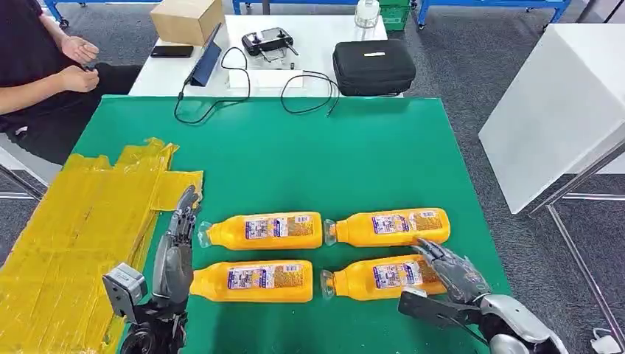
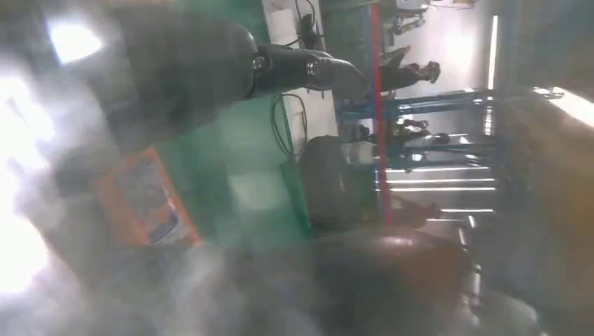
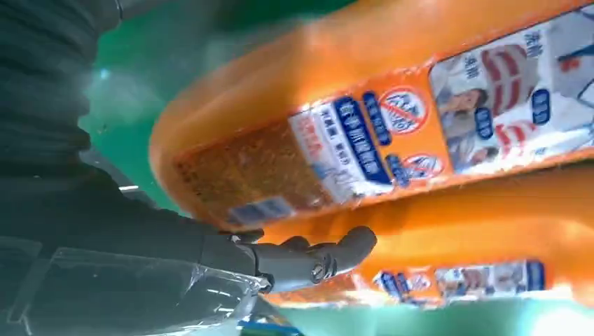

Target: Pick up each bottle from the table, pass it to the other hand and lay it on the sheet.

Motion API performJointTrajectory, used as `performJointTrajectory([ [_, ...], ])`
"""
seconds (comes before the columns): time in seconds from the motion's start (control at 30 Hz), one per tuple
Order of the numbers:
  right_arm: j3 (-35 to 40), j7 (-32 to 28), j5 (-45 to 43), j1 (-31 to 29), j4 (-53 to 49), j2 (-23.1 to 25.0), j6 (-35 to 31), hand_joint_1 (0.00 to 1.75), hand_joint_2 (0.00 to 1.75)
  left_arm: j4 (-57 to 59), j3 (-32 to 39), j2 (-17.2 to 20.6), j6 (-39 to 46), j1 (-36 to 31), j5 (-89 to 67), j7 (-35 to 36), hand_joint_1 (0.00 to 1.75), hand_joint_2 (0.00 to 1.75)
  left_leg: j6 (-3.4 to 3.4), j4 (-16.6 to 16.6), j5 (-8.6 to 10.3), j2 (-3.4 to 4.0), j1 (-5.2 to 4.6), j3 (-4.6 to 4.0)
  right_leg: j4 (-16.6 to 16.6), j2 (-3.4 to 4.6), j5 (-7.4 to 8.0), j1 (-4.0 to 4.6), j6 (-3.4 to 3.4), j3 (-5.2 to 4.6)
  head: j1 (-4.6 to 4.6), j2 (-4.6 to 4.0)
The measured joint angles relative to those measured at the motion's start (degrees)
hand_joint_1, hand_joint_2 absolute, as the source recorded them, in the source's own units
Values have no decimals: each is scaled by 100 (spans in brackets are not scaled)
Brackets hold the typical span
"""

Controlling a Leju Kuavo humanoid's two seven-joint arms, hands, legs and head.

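Observation:
Four orange bottles lie on their sides in two rows on the green table (image 1: 295, 162): far left (image 1: 265, 230), far right (image 1: 390, 226), near left (image 1: 254, 281), near right (image 1: 376, 276). The crinkled yellow sheet (image 1: 74, 236) covers the table's left side. My left hand (image 1: 177, 251) holds nothing and is raised with straight fingers between the sheet and the left bottles' caps; its dark fingers (image 2: 301, 66) look blurred in the left wrist view. My right hand (image 1: 451, 271) rests over the near right bottle's base end. Its fingers (image 3: 308, 259) reach into the gap between the near right bottle (image 3: 392, 147) and its neighbour, without closing on either.
A seated person (image 1: 44, 66) is at the far left corner. Behind the green table a white table carries a black case (image 1: 374, 66), a cardboard box (image 1: 188, 18), a controller (image 1: 267, 40), a phone (image 1: 172, 51) and cables (image 1: 221, 96). Another white table (image 1: 560, 110) stands on the right.

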Motion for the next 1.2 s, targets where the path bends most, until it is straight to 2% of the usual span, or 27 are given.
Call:
performJointTrajectory([
  [0.1, 77, 0, 55, -94, 79, 2, 134, 0, 175, 22, 0, 0, -7, -24, 24, 7, 0, 0, 0, 0, 0, 4, 0, 0, 0, 2, 0, 0, 0, 0, -2, 0],
  [0.17, 216, 13, 94, -218, 179, -15, 451, 0, 175, 31, 0, 0, -9, -64, 76, 31, 0, 0, 0, 0, 0, 9, 0, 3, 0, 3, 1, 0, 0, 0, -2, 0],
  [0.2, 306, 13, 89, -287, 231, -46, 642, 47, 175, 46, -2, 0, -11, -96, 109, 46, 0, 0, 0, 1, 0, 8, 0, 6, 0, 4, 1, 0, 0, 0, 0, 0],
  [0.23, 387, 13, 65, -356, 278, -92, 763, 175, 175, 68, -4, 0, -13, -126, 120, 57, 0, 0, 0, 1, 0, 7, 0, 8, -1, 3, 1, 0, 0, 3, -4, 0],
  [0.4, 840, 48, -363, -678, 396, -555, 1294, 175, 175, 197, -55, 2, 66, -249, 265, 68, 0, 0, 6, 3, -4, 10, 0, 35, -4, 5, 0, 0, 1, 12, 0, 0],
  [0.6, 1154, 219, -581, -740, 398, -938, 1364, 175, 175, 302, -171, 31, 175, -344, 409, 109, 0, 0, 12, 3, -8, 20, -1, 44, -4, 7, 0, 0, 1, 32, -2, 0],
  [0.73, 1274, 256, -645, -773, 402, -1008, 1286, 175, 175, 315, -243, 55, 225, -379, 457, 140, 0, 0, 12, 4, -8, 20, -1, 52, -4, 8, 0, 0, 1, 35, -2, 0],
  [0.9, 1281, 258, -822, -693, 396, -990, 820, 175, 175, 317, -254, 79, 260, -384, 494, 138, 0, 0, 12, 3, -8, 24, 0, 52, -4, 12, 0, 1, 1, 41, -4, 0],
  [1.2, 1281, 271, -837, -658, 396, -970, 772, 175, 175, 317, -258, 92, 260, -384, 505, 138, 0, 0, 12, 3, -8, 28, 0, 53, -4, 19, 1, 0, 2, 42, -2, 0],
])
